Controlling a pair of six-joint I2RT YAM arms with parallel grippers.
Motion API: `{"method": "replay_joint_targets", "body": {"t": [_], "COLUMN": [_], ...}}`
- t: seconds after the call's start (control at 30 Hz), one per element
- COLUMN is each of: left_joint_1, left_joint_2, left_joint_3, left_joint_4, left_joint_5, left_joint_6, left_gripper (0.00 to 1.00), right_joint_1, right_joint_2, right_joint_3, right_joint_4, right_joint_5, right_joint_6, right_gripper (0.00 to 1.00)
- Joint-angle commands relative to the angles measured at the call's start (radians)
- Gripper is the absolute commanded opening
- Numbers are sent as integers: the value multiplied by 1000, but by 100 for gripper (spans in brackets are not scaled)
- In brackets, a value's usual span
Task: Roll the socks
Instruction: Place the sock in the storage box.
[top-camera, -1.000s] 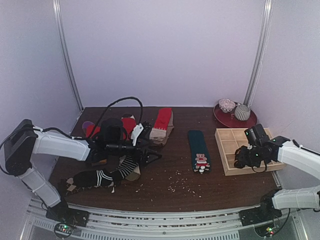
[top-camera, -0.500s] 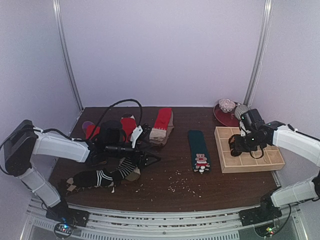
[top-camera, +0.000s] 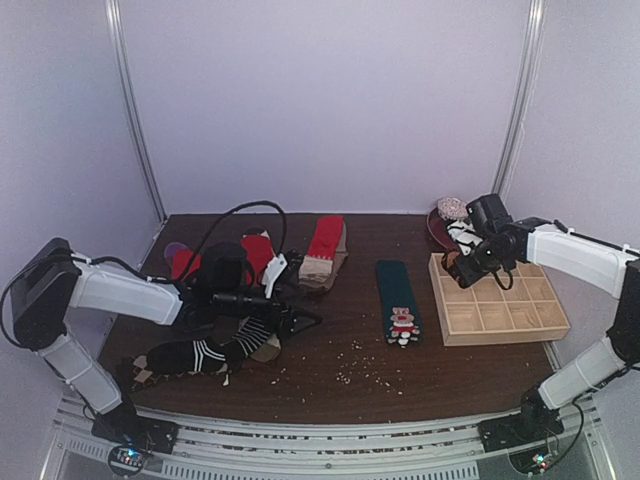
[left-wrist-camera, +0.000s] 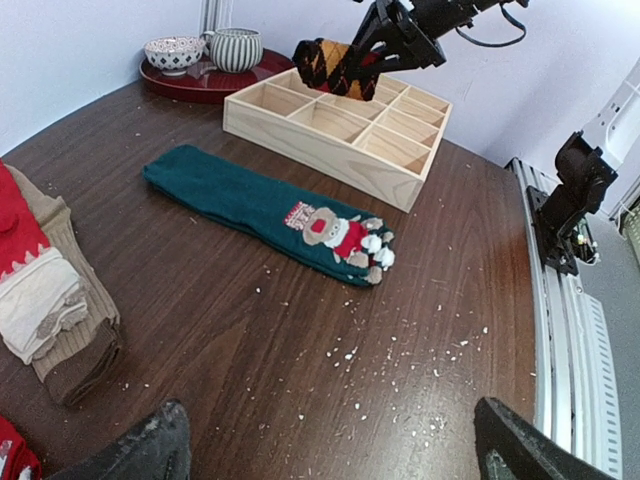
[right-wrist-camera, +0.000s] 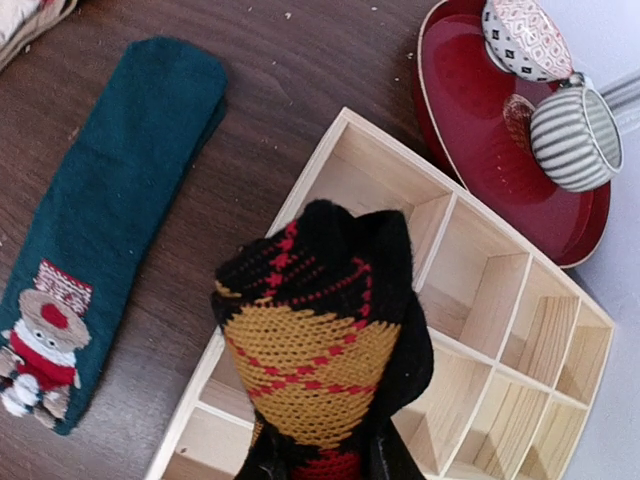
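Observation:
A rolled black argyle sock (right-wrist-camera: 315, 340) with yellow and red diamonds hangs over the wooden box (right-wrist-camera: 300, 190); my right gripper (right-wrist-camera: 320, 455) is shut on it. From the left wrist view the same argyle sock (left-wrist-camera: 335, 65) hovers above the box's (left-wrist-camera: 330, 155) far cells. A dark teal sock (top-camera: 398, 300) with a figure lies flat left of the box. My left gripper (top-camera: 300, 320) stands open over bare wood, its fingers (left-wrist-camera: 150, 450) wide apart. Behind it lie red socks (top-camera: 258, 248) and a red-and-beige pair (top-camera: 322, 248), and nearer the front edge a striped sock.
A red tray (right-wrist-camera: 480, 130) with a patterned bowl (right-wrist-camera: 525, 40) and a striped cup (right-wrist-camera: 575, 135) stands behind the box at the back right. White crumbs dot the tabletop (left-wrist-camera: 400, 340). A black cable (top-camera: 240, 210) loops above the left arm.
My right arm has carried the argyle sock from the box's near side to over its far left cells. The left arm has not moved.

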Motion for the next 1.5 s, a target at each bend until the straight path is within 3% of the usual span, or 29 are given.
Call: {"method": "replay_joint_targets", "body": {"t": [0.0,0.43,0.77,1.0,1.47], "left_joint_1": [5,5,5,5,4], "left_joint_2": [38,54,76,100,112], "left_joint_3": [23,42,45,58,65], "left_joint_4": [58,24,30,31,18], "left_joint_5": [-5,4,17,33,35], "left_joint_6": [-8,15,23,23,30], "left_gripper": [98,97,97,97,96], "right_joint_1": [-6,-71,-115,-118,-125], "right_joint_2": [42,83,203,266,598], "right_joint_3": [-21,-49,-27,-13,68], "right_joint_4": [56,51,41,-20,-167], "right_joint_5": [4,-98,-146,-116,43], "right_joint_6": [-260,-422,-371,-376,-243], "right_gripper": [1,2,1,2,2]}}
